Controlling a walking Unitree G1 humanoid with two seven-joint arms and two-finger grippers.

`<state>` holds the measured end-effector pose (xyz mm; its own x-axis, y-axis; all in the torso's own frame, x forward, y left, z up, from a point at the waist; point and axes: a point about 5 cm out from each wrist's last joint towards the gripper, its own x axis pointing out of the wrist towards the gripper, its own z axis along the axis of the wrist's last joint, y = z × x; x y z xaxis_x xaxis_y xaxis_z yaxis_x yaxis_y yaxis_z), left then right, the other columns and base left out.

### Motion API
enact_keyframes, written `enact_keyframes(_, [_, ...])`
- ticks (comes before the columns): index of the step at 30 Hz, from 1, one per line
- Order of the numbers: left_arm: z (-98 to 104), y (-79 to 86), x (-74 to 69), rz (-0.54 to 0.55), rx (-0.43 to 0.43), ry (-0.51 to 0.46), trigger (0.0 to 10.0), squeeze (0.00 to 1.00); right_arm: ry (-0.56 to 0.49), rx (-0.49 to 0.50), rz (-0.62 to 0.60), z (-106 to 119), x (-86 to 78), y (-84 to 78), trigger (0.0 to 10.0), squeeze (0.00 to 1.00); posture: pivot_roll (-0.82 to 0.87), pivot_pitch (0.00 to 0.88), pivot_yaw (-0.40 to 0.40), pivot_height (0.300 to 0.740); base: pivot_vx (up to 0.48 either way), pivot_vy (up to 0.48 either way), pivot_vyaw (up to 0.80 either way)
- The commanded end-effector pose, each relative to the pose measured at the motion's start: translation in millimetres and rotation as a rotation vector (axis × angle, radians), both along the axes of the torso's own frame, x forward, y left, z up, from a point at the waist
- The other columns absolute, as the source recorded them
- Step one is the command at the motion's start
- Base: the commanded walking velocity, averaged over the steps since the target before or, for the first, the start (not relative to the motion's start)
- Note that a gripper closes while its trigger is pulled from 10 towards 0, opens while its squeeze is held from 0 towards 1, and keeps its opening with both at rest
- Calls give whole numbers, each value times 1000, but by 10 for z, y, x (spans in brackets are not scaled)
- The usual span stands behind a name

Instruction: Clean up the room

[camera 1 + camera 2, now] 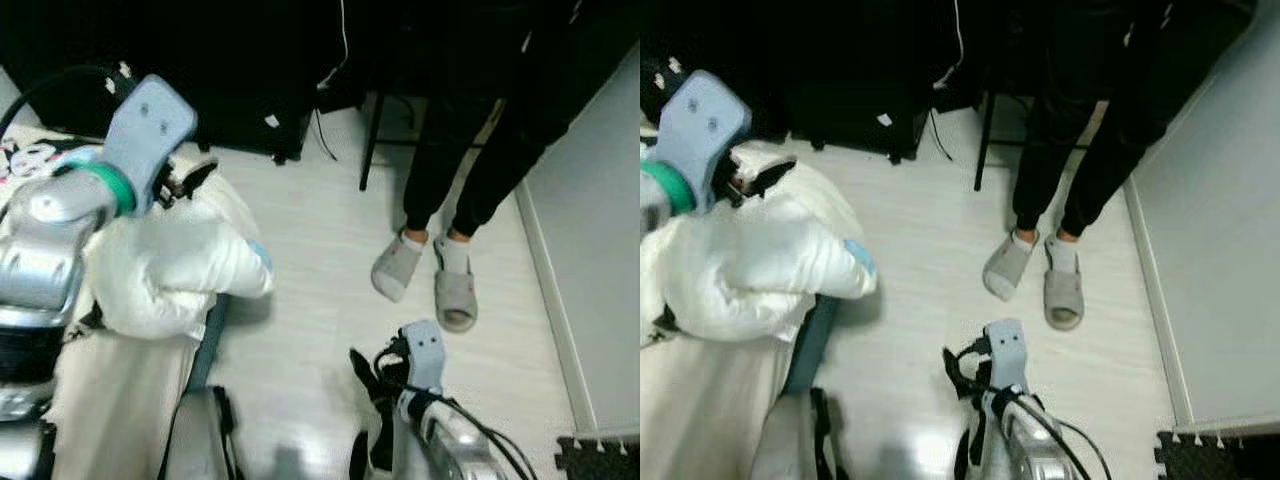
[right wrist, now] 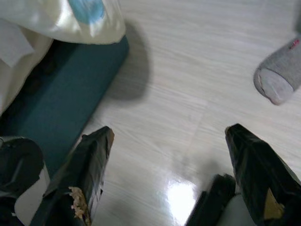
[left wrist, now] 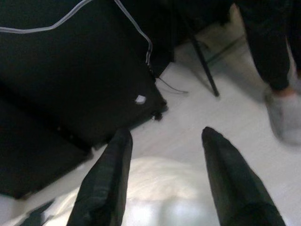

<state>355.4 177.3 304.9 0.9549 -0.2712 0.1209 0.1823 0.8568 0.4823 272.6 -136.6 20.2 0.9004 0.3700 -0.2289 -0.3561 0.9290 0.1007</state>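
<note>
The white duvet [image 1: 170, 265] lies bunched on the bed [image 1: 120, 400], its puffed end hanging over the bed's edge above the pale floor [image 1: 300, 300]. It serves as landmark for all that follows. The left gripper [image 3: 164, 160] hovers just above the duvet's upper fold, its two black fingers [image 3: 106, 174] spread apart with nothing between them; the wrist view shows white fabric directly beneath the tips. The right gripper [image 2: 174, 169] hangs low over the floor, well apart from the duvet and toward the robot's right of it, fingers likewise spread and empty. Beneath the duvet's overhanging end a dark teal mattress edge [image 2: 66, 94] shows. Beyond the duvet, a person's legs in grey slippers [image 1: 425, 275] stand on the floor beside a black cabinet [image 3: 70, 70].

Handling, by judgement: the duvet looks light, soft and thoroughly compliant, not fragile, but bulky and somewhat slick-faced. A pinch on flat cloth would likely slip; a gathered fold or the corner near the overhang offers a firmer hold, and the bulk will probably sag and drag when lifted.
</note>
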Motion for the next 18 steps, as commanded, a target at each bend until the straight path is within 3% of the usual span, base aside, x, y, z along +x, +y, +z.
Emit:
enact_keyframes(1, [-77, -15, 80, 61, -33, 5, 10000, 0, 36, 2, -5, -84, -72, 1, 10000, 0, 82, 240, 11, 548, 0, 0, 0])
enact_keyframes(2, [-77, -15, 80, 61, -33, 5, 10000, 0, 36, 2, -5, -84, -72, 1, 10000, 0, 82, 240, 11, 548, 0, 0, 0])
enact_keyframes(3, [-36, -49, 196, 130, -169, -30, 10000, 0, 35, 3, -6, -81, -67, 9, 10000, 0, 82, 240, 11, 548, 0, 0, 0])
enact_keyframes(4, [-27, -56, 219, 148, -201, -34, 10000, 0, 35, 3, -5, -81, -67, 10, 10000, 0, 82, 240, 11, 548, 0, 0, 0])
enact_keyframes(7, [-23, -60, 230, 157, -217, -37, 10000, 0, 35, 3, -5, -81, -67, 11, 10000, 0, 82, 240, 11, 548, 0, 0, 0])
enact_keyframes(8, [6, -15, 309, 246, -198, -79, 10000, 0, 34, 3, 1, -78, -61, 31, 10000, 0, 70, 232, 4, 548, 0, 0, 0])
enact_keyframes(9, [10, 51, 477, 408, -159, -133, 10000, 0, 30, 2, 8, -67, -47, 62, 10000, 0, 70, 232, 4, 548, 0, 0, 0])
enact_keyframes(12, [6, 73, 546, 487, -155, -154, 10000, 0, 27, 2, 9, -62, -42, 70, 10000, 0, 70, 232, 4, 548, 0, 0, 0])
enact_keyframes(14, [10, 87, 573, 546, -105, -191, 10000, 0, 27, 1, 9, -62, -39, 73, 10000, 0, 55, 224, 4, 548, 0, 0, 0])
enact_keyframes(18, [-40, 132, 612, 610, 92, -220, 10000, 0, 24, -2, 17, -56, -30, 103, 10000, 0, 45, 221, 4, 548, 0, 0, 0])
